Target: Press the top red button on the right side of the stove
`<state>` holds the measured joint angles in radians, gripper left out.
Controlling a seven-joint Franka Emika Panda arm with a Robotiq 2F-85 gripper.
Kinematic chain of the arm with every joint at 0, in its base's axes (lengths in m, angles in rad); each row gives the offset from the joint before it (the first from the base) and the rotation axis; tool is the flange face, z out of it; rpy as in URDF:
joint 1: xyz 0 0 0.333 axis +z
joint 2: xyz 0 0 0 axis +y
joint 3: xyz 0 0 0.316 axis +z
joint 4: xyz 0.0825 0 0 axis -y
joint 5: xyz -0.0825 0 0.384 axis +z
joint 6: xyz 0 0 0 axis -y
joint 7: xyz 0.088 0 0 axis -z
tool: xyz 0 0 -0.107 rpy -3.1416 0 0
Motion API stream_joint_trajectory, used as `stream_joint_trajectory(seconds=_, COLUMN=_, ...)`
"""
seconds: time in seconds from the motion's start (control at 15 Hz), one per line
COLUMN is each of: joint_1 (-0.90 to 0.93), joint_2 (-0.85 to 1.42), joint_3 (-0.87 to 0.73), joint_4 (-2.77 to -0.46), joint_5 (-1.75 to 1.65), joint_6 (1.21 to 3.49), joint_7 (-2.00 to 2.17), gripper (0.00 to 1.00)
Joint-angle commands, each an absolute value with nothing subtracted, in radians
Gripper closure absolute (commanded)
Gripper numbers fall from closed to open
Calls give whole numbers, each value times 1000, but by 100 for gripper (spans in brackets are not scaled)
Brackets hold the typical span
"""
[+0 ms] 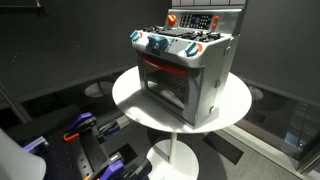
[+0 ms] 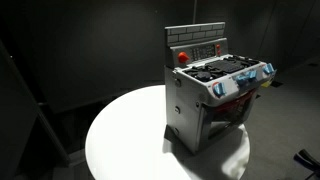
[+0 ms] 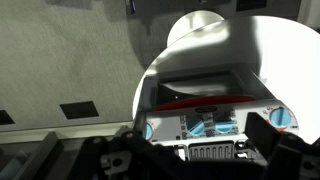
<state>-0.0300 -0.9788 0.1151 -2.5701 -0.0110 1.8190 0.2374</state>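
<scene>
Pincer (image 3: 190,150) first: in the wrist view its two dark fingers (image 3: 268,140) stand wide apart with nothing between them, so it is open and empty, near the bottom edge and well short of the stove (image 3: 200,90). That stove (image 1: 195,75) sits upright on a round white table (image 1: 130,95), toward the table's far edge in an exterior view and toward its right edge in an exterior view (image 2: 205,100). The target looks to be the red button (image 2: 183,57) high on the dark back panel (image 2: 200,45), also seen at the panel's end (image 1: 171,19) from the front; whether another red button sits below it on that side is too small to tell. To press it well, I judge the fingers should come together first, so one blunt tip meets the button rather than straddling it. The arm should rise above the row of front knobs (image 1: 160,43), travel to the far panel, and push straight into the button's face, gently, since a light toy could slide or tip backward on the smooth tabletop. Counted: one pincer, one stove, one table, one back panel, one red-lit oven window (image 1: 165,82), several red controls visible up top, and a row of blue and red knobs too small to number with certainty.
</scene>
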Motion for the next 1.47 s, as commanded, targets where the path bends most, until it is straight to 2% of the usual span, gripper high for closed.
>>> stream_joint_trajectory(seconds=0.0, joint_1=-31, joint_2=-978, joint_3=116, joint_4=-2568, joint_5=-10, joint_6=1818, joint_7=236, gripper=0)
stream_joint_trajectory(seconds=0.53, joint_1=-50, joint_2=-929, joint_3=113, joint_4=-2542, joint_5=-11, joint_6=1851, joint_7=253, gripper=0)
stream_joint_trajectory(seconds=1.4, joint_1=-143, joint_2=-522, joint_3=100, joint_4=-2328, joint_5=-38, joint_6=2132, joint_7=322, gripper=0)
